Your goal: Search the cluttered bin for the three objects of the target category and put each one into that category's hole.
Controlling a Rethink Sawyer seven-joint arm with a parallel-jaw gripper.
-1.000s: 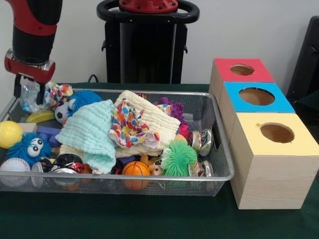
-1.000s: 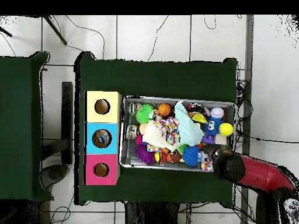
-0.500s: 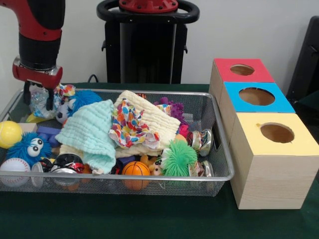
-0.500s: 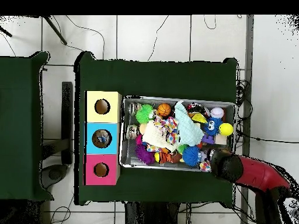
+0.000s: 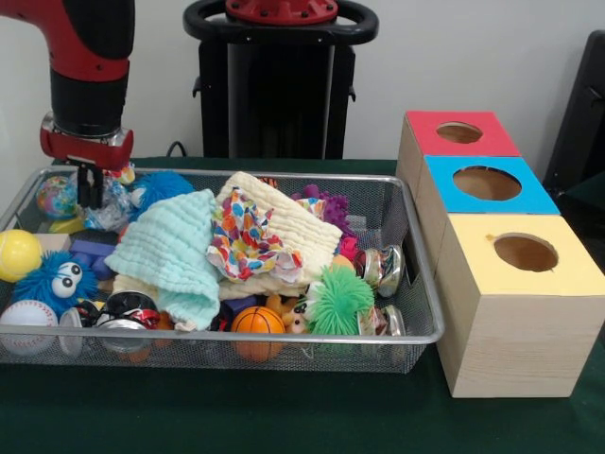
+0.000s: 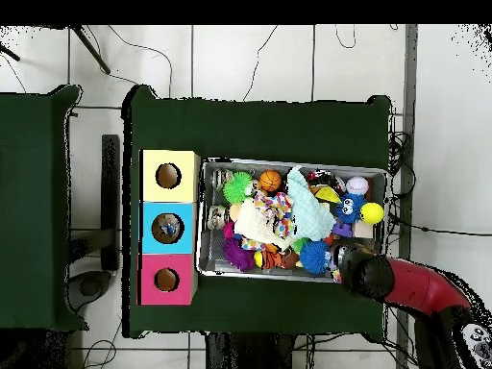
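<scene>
A: Where are we now? I see our gripper [image 5: 88, 184] low over the far left corner of the wire bin [image 5: 416, 333], and it seems to be clamped on a crinkly clear packet [image 5: 112, 202] — but I am not sure the fingers really pinch it.

B: I agree; the jaws look close together with the plastic between them, so we judge it is held. Such a packet is light, soft and slippery. It will fold and may slide out, so we should keep the hold on a bunched part, not on a flat edge.

A: And which category do we search? The pictures do not tell us.

B: No. The bin holds many candidates: a yellow ball [image 5: 17, 253], a baseball [image 5: 26, 322], a small basketball [image 5: 257, 322], a green spiky ball [image 5: 339, 299], a blue fuzzy toy with eyes [image 5: 52, 280], and a mint cloth [image 5: 170, 251] over a cream cloth [image 5: 288, 227] that hide what is below.

A: And the boxes?

B: Three stand beside the bin — red box [image 5: 458, 134], blue box [image 5: 486, 183], yellow box [image 5: 525, 253], each with one round hole. From overhead, the blue box's hole [image 6: 167, 229] seems to have something inside; the others look dark
</scene>
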